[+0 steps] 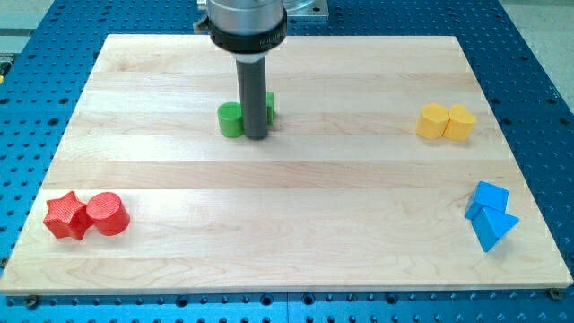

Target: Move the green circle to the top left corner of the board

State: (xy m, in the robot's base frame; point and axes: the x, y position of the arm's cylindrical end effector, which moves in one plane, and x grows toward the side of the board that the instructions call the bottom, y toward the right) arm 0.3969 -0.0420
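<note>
The green circle (230, 119) is a short green cylinder at the upper middle of the wooden board (179, 72). My tip (256, 136) rests on the board right beside it, touching or nearly touching its right side. A second green block (269, 107) shows just behind the rod on the right; its shape is mostly hidden by the rod. The rod comes straight down from the top of the view.
A red star (65, 215) and a red cylinder (108, 213) touch each other at the lower left. Two yellow blocks (446, 121) stand together at the right. Two blue blocks (490, 214) stand at the lower right near the board's edge.
</note>
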